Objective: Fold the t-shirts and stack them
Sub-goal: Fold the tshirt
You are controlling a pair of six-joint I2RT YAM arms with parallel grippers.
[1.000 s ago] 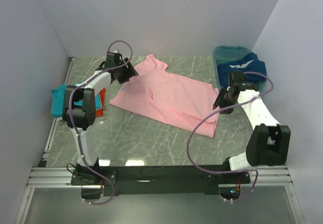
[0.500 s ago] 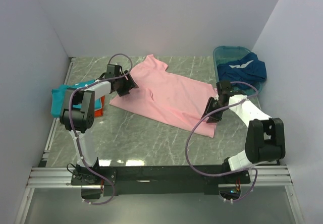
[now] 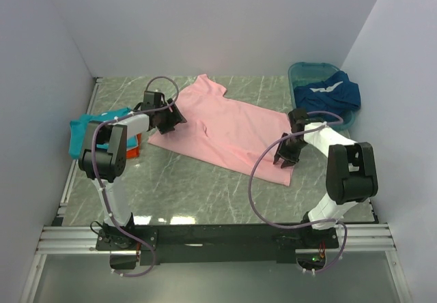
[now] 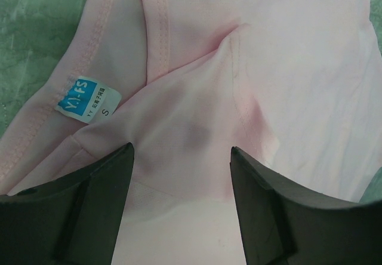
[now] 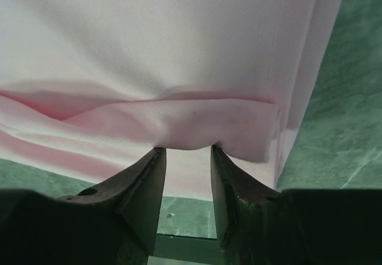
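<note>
Right gripper [image 5: 188,151] low at the near right hem of the light pink t-shirt [image 3: 225,129], which lies spread on the table [image 3: 205,187]; fingers narrow, a ridge of hem bunched at their tips, pinched or not I cannot tell. Farther back, left gripper [image 4: 182,151] gapes wide over the collar beside the size label [image 4: 88,98]. Teal t-shirt [image 3: 80,134] and orange t-shirt [image 3: 134,149] at the left edge; dark blue t-shirt [image 3: 328,93] in the basin [image 3: 307,67], far right.

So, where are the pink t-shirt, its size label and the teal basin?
pink t-shirt [image 3: 229,129]: top external view, middle of the body.
size label [image 4: 89,99]: left wrist view, centre of the tag.
teal basin [image 3: 304,71]: top external view, far wall.
</note>
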